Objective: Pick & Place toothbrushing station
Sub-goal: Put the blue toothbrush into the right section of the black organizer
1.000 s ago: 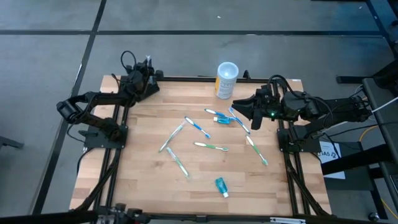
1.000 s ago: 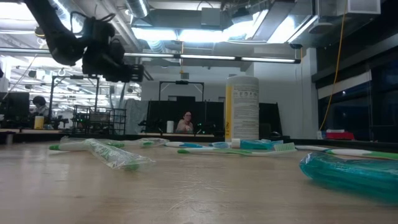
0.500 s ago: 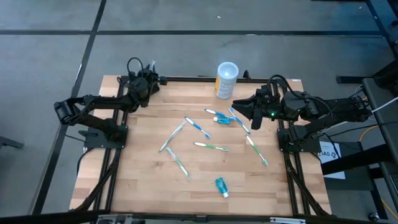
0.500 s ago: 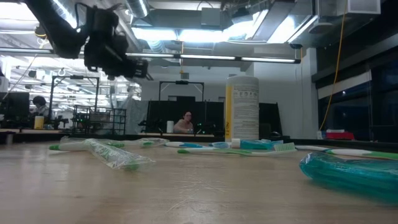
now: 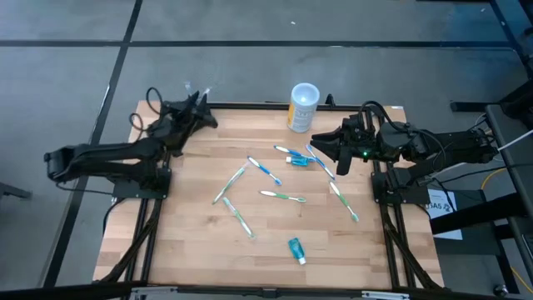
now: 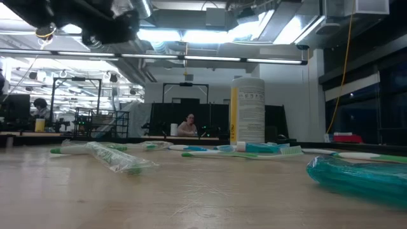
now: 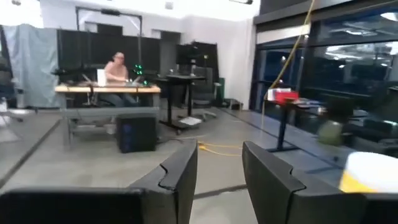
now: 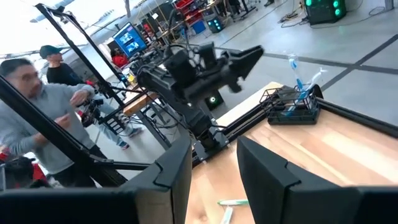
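Note:
The toothbrushing station (image 8: 292, 106) is a small black holder with blue toothbrushes standing upright in it, resting on its base at the table's far left corner. My left gripper (image 8: 247, 60) (image 5: 208, 115) hovers above and just to the near side of it. Its fingers (image 7: 180, 180) are open with nothing between them. My right gripper (image 5: 316, 143) (image 8: 214, 168) is open at the table's right side, raised and pointing left. Several loose toothbrushes (image 5: 283, 197) lie flat in the middle of the table.
A white-and-yellow cup (image 5: 303, 107) (image 6: 248, 109) stands at the far edge. A teal tube (image 5: 296, 248) (image 6: 356, 178) lies near the front edge. A wrapped toothbrush (image 6: 117, 158) lies on the wood. People (image 8: 25, 106) stand beyond the table's left side.
My left gripper has risen from above the table's far left corner, almost leaving the top of the low view. It has swung a little toward the near side while its arm has drawn back to the left. The toothbrushes on the table have stayed put.

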`<state>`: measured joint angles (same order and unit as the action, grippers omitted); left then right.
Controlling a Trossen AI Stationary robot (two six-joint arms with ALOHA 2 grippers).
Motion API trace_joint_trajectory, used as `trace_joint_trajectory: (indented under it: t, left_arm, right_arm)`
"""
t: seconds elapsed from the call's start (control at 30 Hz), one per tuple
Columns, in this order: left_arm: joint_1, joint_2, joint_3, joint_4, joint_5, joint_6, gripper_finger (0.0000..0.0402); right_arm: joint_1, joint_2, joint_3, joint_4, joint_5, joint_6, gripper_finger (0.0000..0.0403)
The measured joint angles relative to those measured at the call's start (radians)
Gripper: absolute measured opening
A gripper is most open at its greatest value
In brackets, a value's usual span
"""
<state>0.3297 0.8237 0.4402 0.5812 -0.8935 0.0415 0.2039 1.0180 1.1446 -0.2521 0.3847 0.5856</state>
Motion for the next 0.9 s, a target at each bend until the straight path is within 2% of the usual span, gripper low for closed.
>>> trace_joint_trajectory:
  t: [0.13, 0.2, 0.37, 0.53, 0.7, 0.9]
  left_arm:
    - [-0.03, -0.084, 0.053, -0.241, -0.159, -0.002, 0.0114]
    - [-0.011, -0.086, 0.097, -0.376, -0.164, -0.006, 0.0112]
    - [0.111, 0.018, 0.266, -0.69, -0.012, -0.097, 0.0114]
    - [0.242, 0.161, 0.45, -0.844, 0.162, -0.121, 0.0127]
    - [0.419, 0.329, 0.621, -1.106, 0.371, -0.182, 0.015]
    - [0.521, 0.453, 0.715, -1.123, 0.481, -0.092, 0.0183]
  right_arm:
    - [0.0, 0.0, 0.0, 0.039, -0.002, -0.037, 0.013]
    - [0.0, 0.0, 0.0, 0.05, -0.008, -0.051, 0.013]
    - [0.0, 0.0, 0.0, 0.055, -0.01, -0.052, 0.013]
    - [0.005, 0.0, 0.0, 0.091, -0.019, -0.07, 0.013]
    - [0.022, 0.0, 0.0, 0.127, -0.009, -0.107, 0.013]
    - [0.04, 0.0, 0.0, 0.156, 0.015, -0.147, 0.013]
